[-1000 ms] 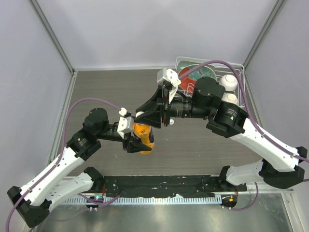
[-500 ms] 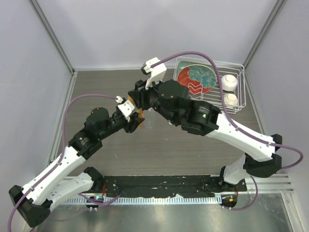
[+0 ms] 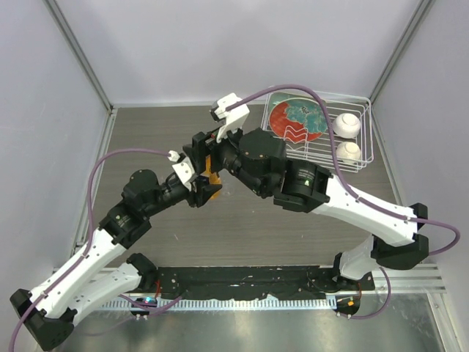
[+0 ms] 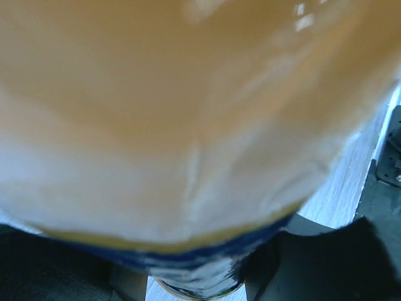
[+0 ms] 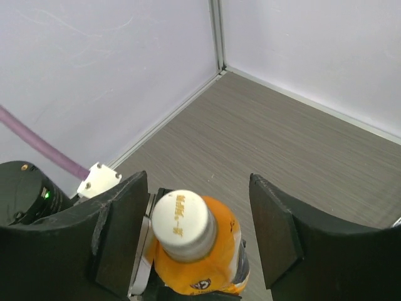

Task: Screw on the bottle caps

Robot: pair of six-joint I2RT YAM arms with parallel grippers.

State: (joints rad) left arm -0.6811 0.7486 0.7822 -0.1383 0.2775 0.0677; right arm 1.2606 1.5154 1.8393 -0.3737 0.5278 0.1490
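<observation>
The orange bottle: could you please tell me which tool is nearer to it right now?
Left. The left tool grips the orange bottle by its body, in direct contact. The right tool stands open above it, straddling the cap.

orange bottle, top view: only a small orange patch shows; both arms cover the rest.
orange bottle, left wrist view: fills almost the whole picture, strongly blurred; label not readable.
orange bottle, right wrist view: base hidden behind the body.
cap: print on its top too small to read.
left gripper: its contact with the orange bottle is covered from above.
right gripper: both fingers, either side of the orange bottle, cut off by the lower edge.
</observation>
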